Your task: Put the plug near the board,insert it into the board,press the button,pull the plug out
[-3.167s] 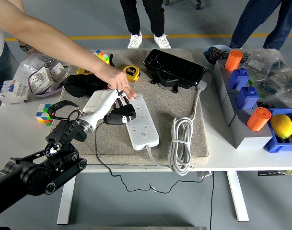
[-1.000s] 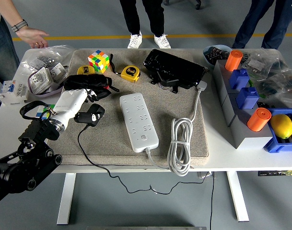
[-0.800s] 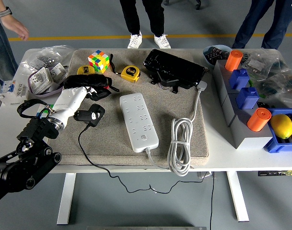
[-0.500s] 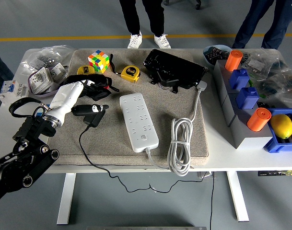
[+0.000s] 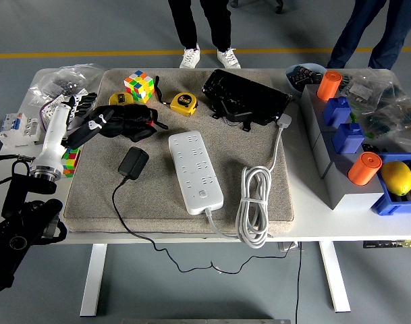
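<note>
Black and free of the board (image 5: 195, 171), the plug (image 5: 133, 163) lies on the mat just left of it, no socket filled; by the look of things the pull-out is done. Left hand (image 5: 75, 115) hangs over the tabletop's left edge, empty; whether its fingers are curled I cannot tell.

on the mat (image 5: 158, 196) the plug (image 5: 133, 163) lies just left of the board (image 5: 194, 167), with the coiled cord (image 5: 256, 201) to the board's right, the cube (image 5: 139, 85) and tape measure (image 5: 184, 102) behind, and the left hand (image 5: 100, 121) at the mat's left edge, behind the plug.
</note>
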